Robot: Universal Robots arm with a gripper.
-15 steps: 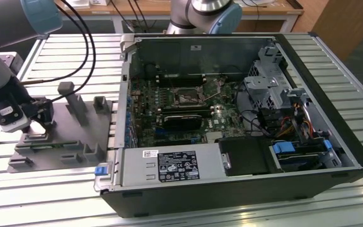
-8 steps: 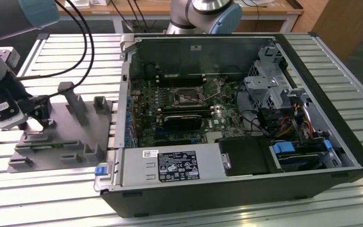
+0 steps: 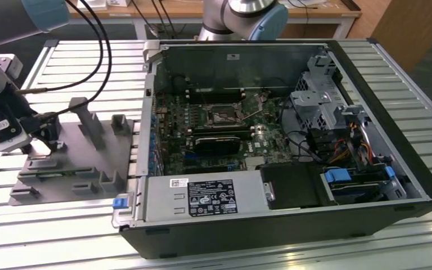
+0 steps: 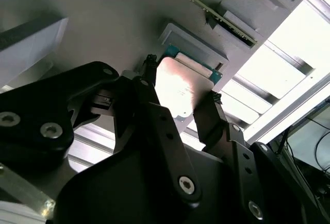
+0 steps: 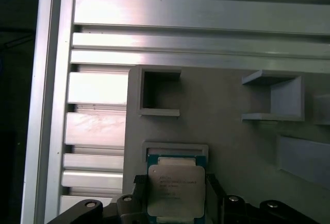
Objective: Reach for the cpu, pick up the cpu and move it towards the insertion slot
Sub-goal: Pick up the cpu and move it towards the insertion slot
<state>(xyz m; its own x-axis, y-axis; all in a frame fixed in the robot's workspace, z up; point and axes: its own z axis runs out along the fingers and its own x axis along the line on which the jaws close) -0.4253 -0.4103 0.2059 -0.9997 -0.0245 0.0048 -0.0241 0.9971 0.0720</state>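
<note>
- My gripper (image 3: 42,145) hangs low over the flat grey plastic fixture plate (image 3: 66,171). The plate lies on the slatted aluminium table (image 3: 88,62), at the exterior view's left.
- The cpu (image 5: 176,189) is a small flat square chip with a silvery metal top on a green board. It lies directly under my hand, in or just above its shallow grey nest (image 5: 178,149) on that plate.
- In both wrist views my two black fingers (image 4: 219,118) stand on opposite edges of the chip with no gap showing. I judge my hand clenched on the cpu.
- The reach therefore looks done and the grasp looks made.
- I cannot tell whether the chip has left its nest, because the nest's frame sits tight around it in the first wrist view.
- The insertion slot (image 3: 222,115) is a small square socket with a silvery frame and a dark centre. It sits on the green motherboard inside the open black computer case (image 3: 291,233).
- The slot is well apart from my hand, across the case's near wall.
- As I read it, the carry towards the slot is not yet under way, so most of the travel is left.
</note>
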